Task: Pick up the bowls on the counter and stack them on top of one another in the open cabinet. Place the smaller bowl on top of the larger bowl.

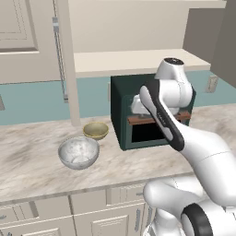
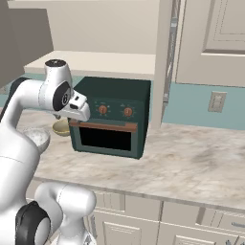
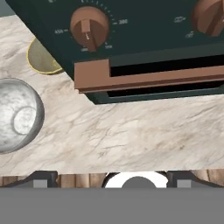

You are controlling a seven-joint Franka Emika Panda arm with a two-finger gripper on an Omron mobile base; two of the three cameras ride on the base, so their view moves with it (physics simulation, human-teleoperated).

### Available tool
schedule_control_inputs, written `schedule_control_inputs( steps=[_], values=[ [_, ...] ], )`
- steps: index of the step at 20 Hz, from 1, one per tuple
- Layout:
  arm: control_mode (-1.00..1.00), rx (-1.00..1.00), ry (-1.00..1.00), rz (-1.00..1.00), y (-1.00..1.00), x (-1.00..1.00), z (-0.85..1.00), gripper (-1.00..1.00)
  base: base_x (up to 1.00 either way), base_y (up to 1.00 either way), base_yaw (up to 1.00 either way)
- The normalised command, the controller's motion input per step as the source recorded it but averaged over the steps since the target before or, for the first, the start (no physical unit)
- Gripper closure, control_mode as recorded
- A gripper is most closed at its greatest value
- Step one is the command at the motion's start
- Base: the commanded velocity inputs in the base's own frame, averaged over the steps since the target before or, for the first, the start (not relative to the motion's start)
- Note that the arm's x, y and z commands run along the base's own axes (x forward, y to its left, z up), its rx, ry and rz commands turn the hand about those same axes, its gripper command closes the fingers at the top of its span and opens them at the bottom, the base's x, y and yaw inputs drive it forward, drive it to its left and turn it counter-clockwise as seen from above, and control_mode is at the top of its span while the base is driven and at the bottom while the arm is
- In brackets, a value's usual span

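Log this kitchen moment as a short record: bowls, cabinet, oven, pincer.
larger bowl: grey marbled, upright on the counter, empty
smaller bowl: tan, on the counter behind the larger bowl, next to the oven
open cabinet: shelf bare, no bowl in it yet
oven: dark green, brown handle, two knobs
pincer: open, holding nothing, above the counter in front of the oven

Desk (image 1: 32,156): beige-grey veined stone look, smooth, low sheen. Larger bowl (image 1: 79,152): grey-white speckled, marble-like, glossy inside. Smaller bowl (image 1: 96,130): plain yellowish-tan, smooth, matt. Oven (image 1: 124,115), at 3 o'clock of the bowls: dark green matt casing, brown wood-look handle (image 3: 144,78) and knobs (image 3: 89,27). Open cabinet (image 1: 138,60): cream, flat matt.
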Motion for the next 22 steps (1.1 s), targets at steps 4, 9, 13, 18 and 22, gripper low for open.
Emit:
schedule_control_inputs(
  steps=[4,9,13,18,22],
  values=[
    [-1.00,0.03,-0.02,0.00,0.25,-0.13,-0.14,-1.00,0.00,0.00,0.00],
    [-1.00,0.03,-0.03,-0.02,0.25,-0.10,-0.12,-1.00,0.00,0.00,0.00],
    [-1.00,0.02,-0.02,-0.02,0.28,-0.05,-0.11,-1.00,0.00,0.00,0.00],
    [-1.00,0.01,-0.01,-0.01,0.27,-0.05,-0.08,-1.00,0.00,0.00,0.00],
    [-1.00,0.01,-0.01,-0.01,0.26,-0.03,-0.06,-1.00,0.00,0.00,0.00]
  ],
)
